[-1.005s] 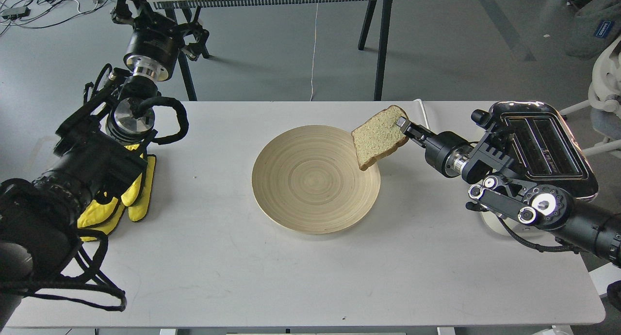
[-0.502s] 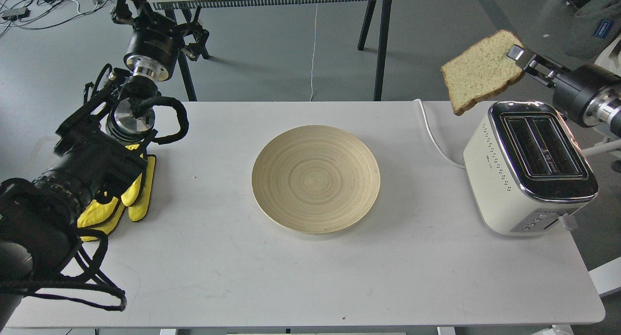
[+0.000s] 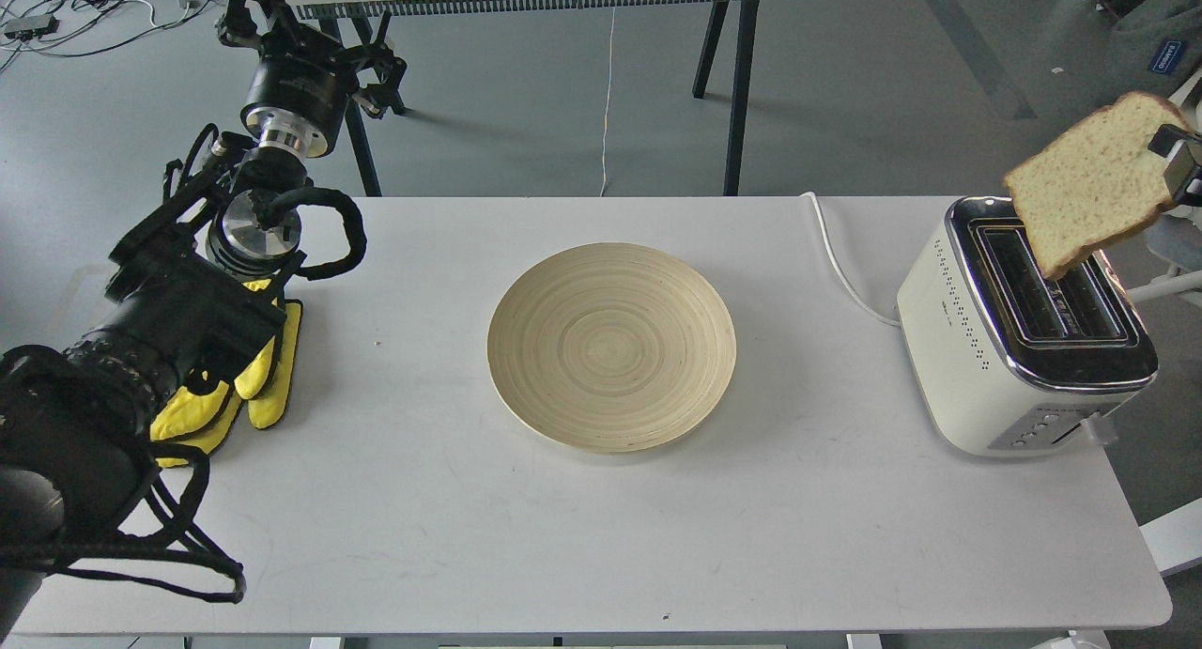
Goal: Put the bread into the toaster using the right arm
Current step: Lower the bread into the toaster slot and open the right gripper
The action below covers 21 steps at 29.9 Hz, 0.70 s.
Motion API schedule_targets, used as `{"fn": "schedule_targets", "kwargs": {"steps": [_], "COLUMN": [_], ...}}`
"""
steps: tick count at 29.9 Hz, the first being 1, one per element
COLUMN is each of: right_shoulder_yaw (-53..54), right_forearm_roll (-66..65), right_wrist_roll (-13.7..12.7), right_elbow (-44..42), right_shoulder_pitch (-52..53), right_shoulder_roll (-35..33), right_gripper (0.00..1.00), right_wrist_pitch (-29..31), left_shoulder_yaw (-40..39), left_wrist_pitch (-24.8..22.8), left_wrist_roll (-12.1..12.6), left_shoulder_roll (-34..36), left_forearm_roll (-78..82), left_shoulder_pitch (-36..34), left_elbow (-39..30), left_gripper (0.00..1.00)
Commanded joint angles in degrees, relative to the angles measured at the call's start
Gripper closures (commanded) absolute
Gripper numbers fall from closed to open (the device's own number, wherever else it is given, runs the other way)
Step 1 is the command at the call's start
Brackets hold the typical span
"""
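Bread (image 3: 1089, 184) at right edge of frame, tilted, lower corner over toaster (image 3: 1024, 334) slots, pinched at its top corner by right claw (image 3: 1174, 156), mostly out of frame. Risk: catching slot rim, or slipping from shallow grip onto bench (image 3: 470, 536).

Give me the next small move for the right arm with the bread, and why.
Probably turn the bread so its lower edge lines up with a slot, then lower it. It hangs tilted over the toaster, one corner pointing down at the slots, not yet in. The right hand grips its far edge at the frame border, so a straight drop would likely catch on the chrome top.
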Motion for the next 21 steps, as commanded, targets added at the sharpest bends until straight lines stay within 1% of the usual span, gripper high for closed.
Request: {"fn": "schedule_targets", "kwargs": {"steps": [1,8,11,21], "right_shoulder_yaw": [-2.3,-2.7,-2.7,-2.9], "right_forearm_roll": [-0.7,-0.7,-0.7,-0.7], "right_wrist_roll": [-0.1,-0.3,-0.9,-1.0], "right_elbow": [-0.1,-0.9,-1.6,-3.7], "right_shoulder_pitch": [-0.3,-0.3,-0.3,-0.7], "right_shoulder_roll": [1.0,2.3,2.4,2.5], "right_gripper": [0.99,0.99,0.99,0.99], "right_wrist_pitch": [-0.4,-0.5,-0.5,-0.5], "left_shoulder_yaw": [0.0,0.0,0.0,0.0], "left_wrist_pitch": [0.0,0.0,0.0,0.0], "left_wrist_roll": [0.0,0.0,0.0,0.0], "left_shoulder_roll": [0.0,0.0,0.0,0.0], "left_forearm_roll": [0.0,0.0,0.0,0.0], "left_shoulder_pitch": [0.0,0.0,0.0,0.0], "left_elbow": [0.0,0.0,0.0,0.0], "left_gripper": [0.00,0.00,0.00,0.00]}}
